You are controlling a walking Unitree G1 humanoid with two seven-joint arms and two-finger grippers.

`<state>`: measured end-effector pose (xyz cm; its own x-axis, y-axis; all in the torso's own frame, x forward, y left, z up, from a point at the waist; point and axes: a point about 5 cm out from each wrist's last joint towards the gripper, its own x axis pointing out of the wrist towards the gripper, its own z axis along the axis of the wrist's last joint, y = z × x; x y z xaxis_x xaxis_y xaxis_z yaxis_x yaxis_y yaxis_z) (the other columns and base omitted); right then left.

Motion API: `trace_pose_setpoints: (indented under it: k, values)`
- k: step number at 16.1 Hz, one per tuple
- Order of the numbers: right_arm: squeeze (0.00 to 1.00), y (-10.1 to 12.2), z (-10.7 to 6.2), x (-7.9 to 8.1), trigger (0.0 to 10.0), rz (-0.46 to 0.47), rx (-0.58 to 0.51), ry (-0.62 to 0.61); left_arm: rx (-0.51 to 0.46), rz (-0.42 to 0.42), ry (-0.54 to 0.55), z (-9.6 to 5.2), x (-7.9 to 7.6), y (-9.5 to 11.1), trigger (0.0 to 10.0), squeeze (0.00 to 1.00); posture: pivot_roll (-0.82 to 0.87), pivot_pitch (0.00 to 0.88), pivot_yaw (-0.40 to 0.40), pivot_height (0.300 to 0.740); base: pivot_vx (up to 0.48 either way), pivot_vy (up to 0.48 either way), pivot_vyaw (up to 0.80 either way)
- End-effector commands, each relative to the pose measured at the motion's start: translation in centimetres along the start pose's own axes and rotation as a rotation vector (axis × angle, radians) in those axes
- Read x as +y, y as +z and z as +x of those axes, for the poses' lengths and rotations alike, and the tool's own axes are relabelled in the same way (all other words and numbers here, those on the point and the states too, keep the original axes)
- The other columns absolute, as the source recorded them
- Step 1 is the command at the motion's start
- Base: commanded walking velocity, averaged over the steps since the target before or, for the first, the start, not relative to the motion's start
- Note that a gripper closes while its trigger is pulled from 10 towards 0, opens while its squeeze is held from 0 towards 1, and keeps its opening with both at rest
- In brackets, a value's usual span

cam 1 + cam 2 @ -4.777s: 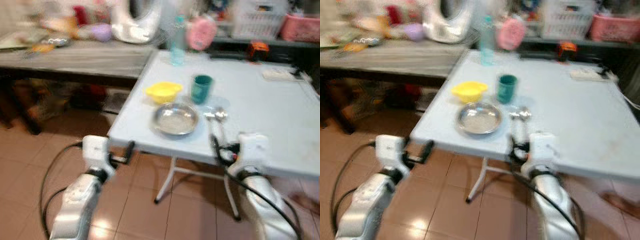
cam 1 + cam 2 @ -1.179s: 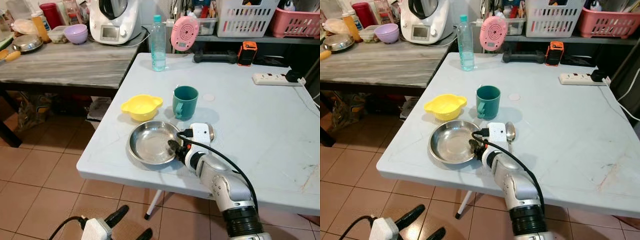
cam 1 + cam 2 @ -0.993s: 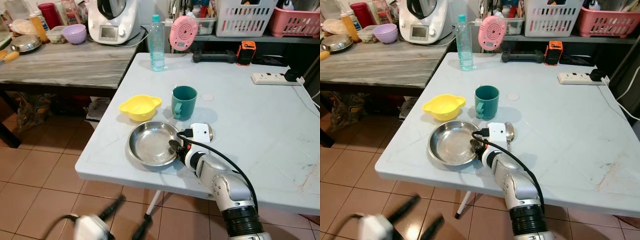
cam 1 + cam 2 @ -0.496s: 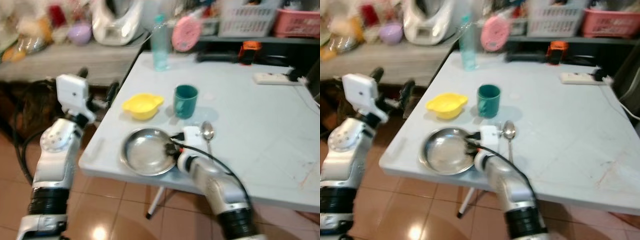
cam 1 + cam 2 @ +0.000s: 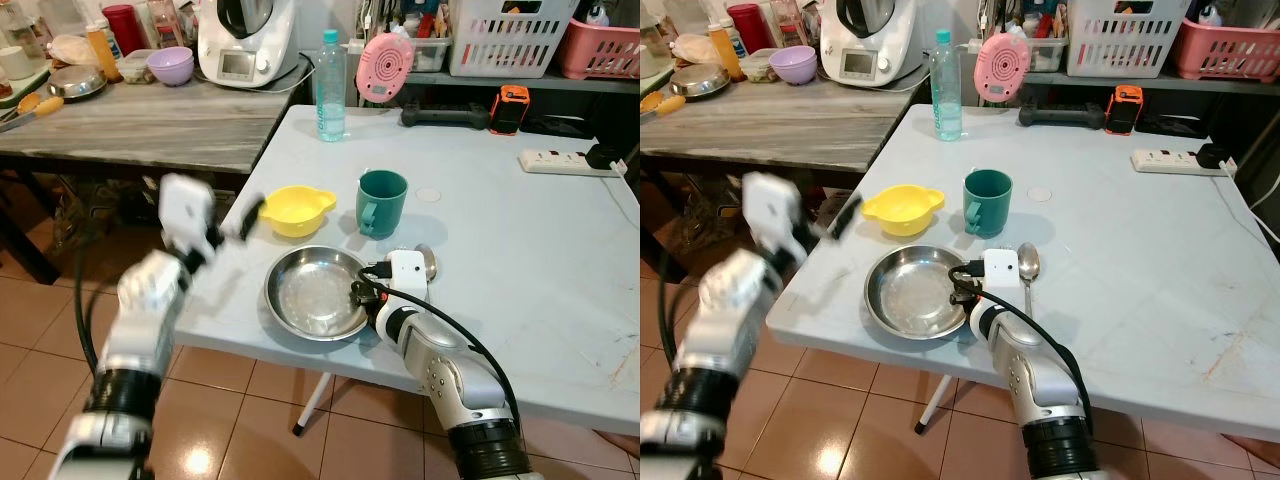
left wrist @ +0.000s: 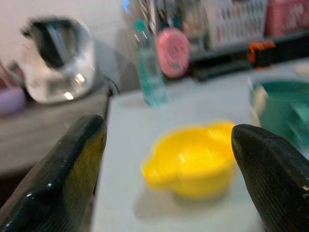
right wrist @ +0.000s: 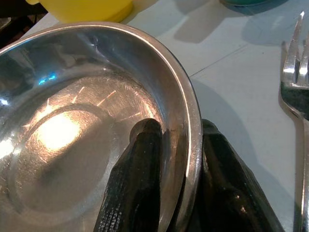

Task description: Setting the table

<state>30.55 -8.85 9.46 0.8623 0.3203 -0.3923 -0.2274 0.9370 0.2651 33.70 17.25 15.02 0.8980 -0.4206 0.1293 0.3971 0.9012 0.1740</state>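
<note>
Steel plates (image 5: 315,295): one
Yellow bowls (image 5: 296,209): one
Green mugs (image 5: 382,202): one
Spoons (image 5: 1028,268): one
Forks (image 7: 295,67): one
Water bottles (image 5: 331,71): one

White table (image 5: 520,240): steel plate (image 5: 315,295), yellow bowl (image 5: 294,210), green mug (image 5: 381,202), spoon (image 5: 1028,270), water bottle (image 5: 330,72), power strip (image 5: 555,161).

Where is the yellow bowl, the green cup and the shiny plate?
yellow bowl (image 5: 290,208), left eye view, inside of the bowl.
green cup (image 5: 385,203), left eye view, its outer side.
shiny plate (image 5: 308,295), left eye view, flat middle of the plate.
</note>
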Motion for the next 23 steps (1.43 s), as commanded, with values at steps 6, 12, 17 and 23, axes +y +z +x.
trace_pose_setpoints:
  k: [6,12,17,23]
  values:
    - [0.00,-1.4,-0.6,-1.4,0.0,0.020,0.051,-0.055,0.113,0.020,-0.252,-3.9,-0.6,-2.4,10.0,0.00,-0.08,0.035,0.067,0.740,0.000,0.000,0.00]
    - [0.00,-1.5,-1.0,-2.1,0.0,0.013,0.052,-0.066,0.202,-0.025,-0.449,-5.5,-0.4,-2.8,10.0,0.00,-0.09,0.029,0.064,0.740,0.000,0.000,0.00]
    - [0.00,-1.5,-1.2,-2.3,0.0,0.033,0.032,-0.086,0.217,-0.032,-0.469,-5.3,-1.0,-3.0,10.0,0.00,-0.10,0.026,0.070,0.740,0.000,0.000,0.00]
    - [0.00,2.4,-2.7,-1.3,0.0,-0.032,-0.247,-0.030,0.100,-0.059,0.008,-3.1,2.2,-1.7,10.0,0.00,-0.10,0.021,0.061,0.740,0.000,0.000,0.00]
